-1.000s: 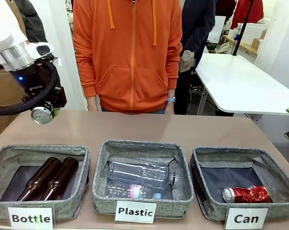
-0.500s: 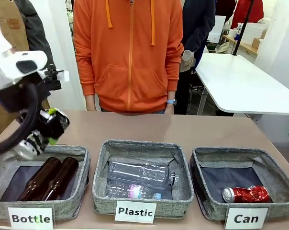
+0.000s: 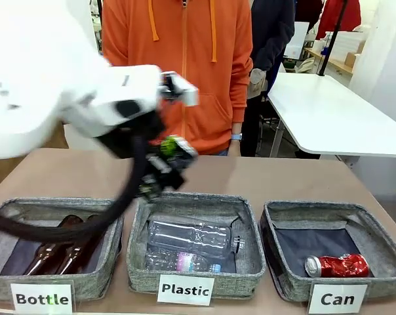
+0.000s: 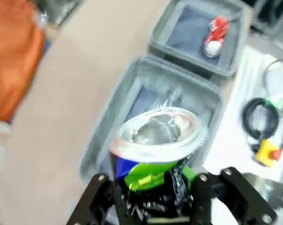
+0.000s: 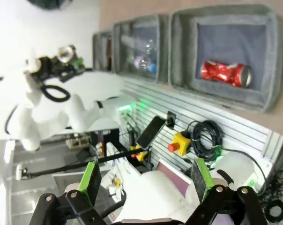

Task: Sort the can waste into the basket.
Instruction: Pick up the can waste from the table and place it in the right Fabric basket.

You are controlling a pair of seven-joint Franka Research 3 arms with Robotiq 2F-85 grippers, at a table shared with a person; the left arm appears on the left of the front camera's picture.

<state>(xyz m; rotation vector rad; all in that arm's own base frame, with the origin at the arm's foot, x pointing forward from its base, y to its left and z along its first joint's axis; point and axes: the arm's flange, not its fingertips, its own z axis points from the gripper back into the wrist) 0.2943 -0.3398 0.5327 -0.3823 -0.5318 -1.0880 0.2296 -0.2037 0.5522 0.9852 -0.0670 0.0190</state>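
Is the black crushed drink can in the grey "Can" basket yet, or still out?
Out. The black crushed can sits clamped in the left gripper, above the "Plastic" bin; the grey "Can" basket holds one red can.

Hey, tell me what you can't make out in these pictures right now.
- Black can: its print is motion-blurred in the left wrist view, and the left tool covers its lower part.
- Brown bottles: front view, the left arm's cable crosses them.
- Lower plastic bottle: its label is too small to read.
- Red can: the Can basket wall hides its underside.
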